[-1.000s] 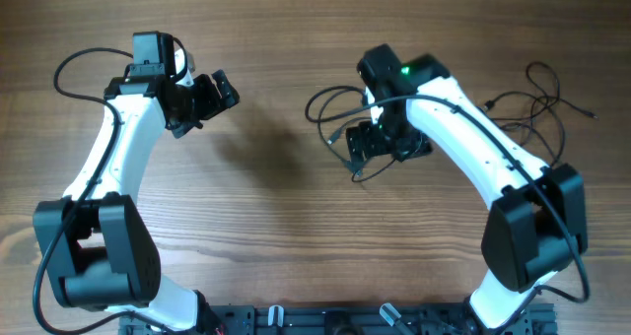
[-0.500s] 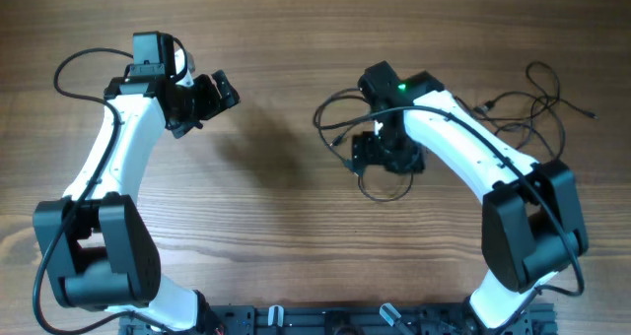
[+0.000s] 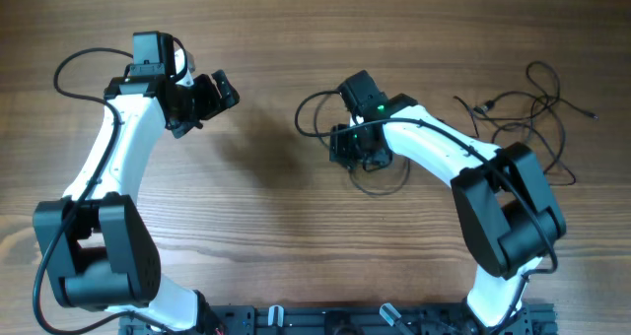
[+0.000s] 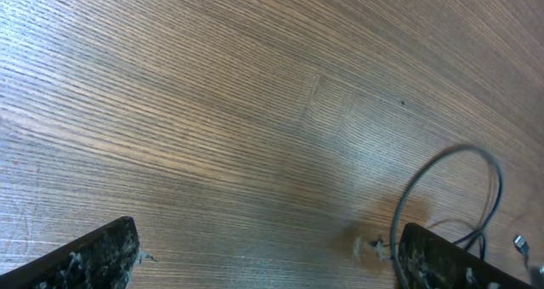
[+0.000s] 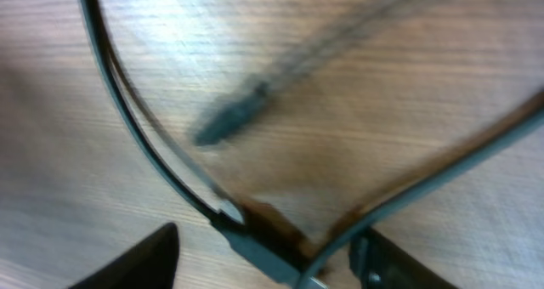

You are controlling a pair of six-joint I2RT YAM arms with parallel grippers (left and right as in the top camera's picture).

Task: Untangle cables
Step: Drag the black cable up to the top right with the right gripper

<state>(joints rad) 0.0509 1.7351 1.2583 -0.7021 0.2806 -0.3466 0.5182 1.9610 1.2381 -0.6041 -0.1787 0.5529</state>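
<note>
Thin black cables lie on the wooden table. One cable loops left of my right gripper, and another loop lies just below it. A loose tangle of cables lies at the far right. In the right wrist view my right gripper is open, low over the table, with a cable's plug end between its fingers and a cable curving away. A second, blurred plug lies ahead. My left gripper is open and empty at the upper left; a cable loop shows at its right.
The wooden table carries nothing else. The arms' bases and a black rail sit along the near edge. My right arm reaches across between the two cable groups.
My right gripper has moved left and down, away from the right tangle, and the cable loops near it have shifted left with it. The left arm has not moved.
</note>
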